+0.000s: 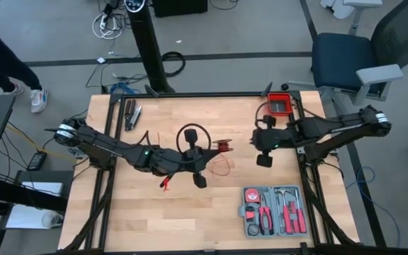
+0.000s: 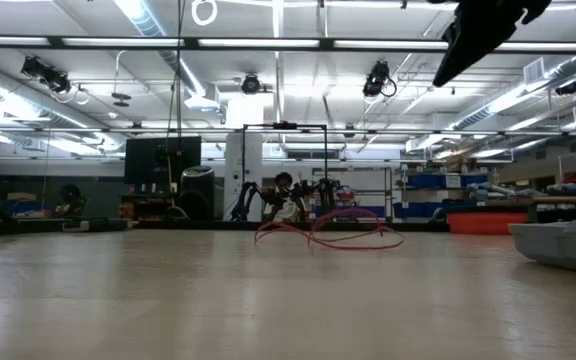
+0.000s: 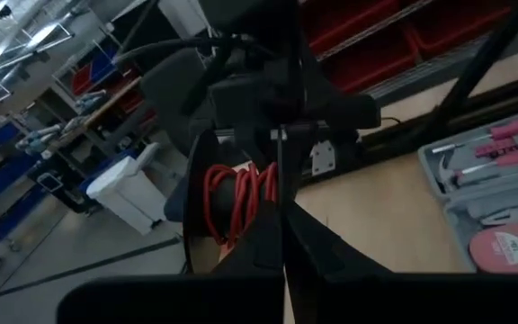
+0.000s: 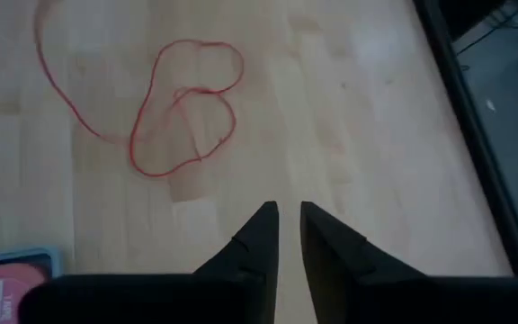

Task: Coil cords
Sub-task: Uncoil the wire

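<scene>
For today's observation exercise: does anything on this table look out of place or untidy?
Yes. The red cord is not fully coiled: part is wound by the left gripper, but a loose tail sprawls in irregular loops on the bare table. The right gripper hovers above it, holding nothing.

grey tool case (image 4: 7, 279) cut off at edge, red cord (image 3: 241, 193) partly hidden behind left claw (image 3: 281, 243)

The tabletop (image 1: 190, 212) is pale wood planking in a dark frame. A loose red cord (image 1: 222, 168) lies in thin loops near its middle. A grey tool case (image 1: 273, 210) with red-handled tools sits well apart from the cord, toward the near right corner. Dark hand tools (image 1: 132, 113) lie by the far left corner.
</scene>
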`<state>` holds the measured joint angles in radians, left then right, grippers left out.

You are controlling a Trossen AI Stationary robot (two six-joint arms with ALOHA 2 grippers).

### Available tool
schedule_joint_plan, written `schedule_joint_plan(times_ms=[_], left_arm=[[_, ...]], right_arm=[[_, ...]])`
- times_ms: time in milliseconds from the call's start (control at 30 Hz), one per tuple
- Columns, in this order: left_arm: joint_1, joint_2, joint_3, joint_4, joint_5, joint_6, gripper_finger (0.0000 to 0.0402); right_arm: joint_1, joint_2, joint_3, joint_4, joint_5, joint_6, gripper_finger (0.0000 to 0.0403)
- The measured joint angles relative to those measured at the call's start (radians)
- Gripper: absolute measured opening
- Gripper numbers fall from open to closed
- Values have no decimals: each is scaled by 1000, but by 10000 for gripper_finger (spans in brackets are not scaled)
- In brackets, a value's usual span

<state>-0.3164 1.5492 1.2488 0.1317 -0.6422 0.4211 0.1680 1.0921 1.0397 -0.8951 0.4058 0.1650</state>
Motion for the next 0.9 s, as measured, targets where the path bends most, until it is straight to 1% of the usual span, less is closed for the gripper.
schedule_joint_plan(times_ms=[100,200,367,567,633,700,767,900], left_arm=[[-5,0,0,-28,5,0,0],[-12,0,0,-85,14,24,0],[-34,1,-1,-158,2,94,0],[-61,1,-1,-167,-6,151,0],[-66,1,-1,-166,-8,154,0],[-66,1,-2,-165,-8,155,0],[-69,1,-2,-165,-8,157,0],[-90,1,-2,-185,-12,219,0]], right_arm=[[2,-40,1,40,37,-14,52],[23,-71,0,125,40,-73,51],[105,-84,1,321,4,-210,52],[173,-29,-22,531,-5,-366,53],[182,-4,-35,605,10,-420,52],[193,18,-46,660,49,-474,52],[207,35,-53,697,64,-526,53],[235,50,-55,722,66,-585,52]])
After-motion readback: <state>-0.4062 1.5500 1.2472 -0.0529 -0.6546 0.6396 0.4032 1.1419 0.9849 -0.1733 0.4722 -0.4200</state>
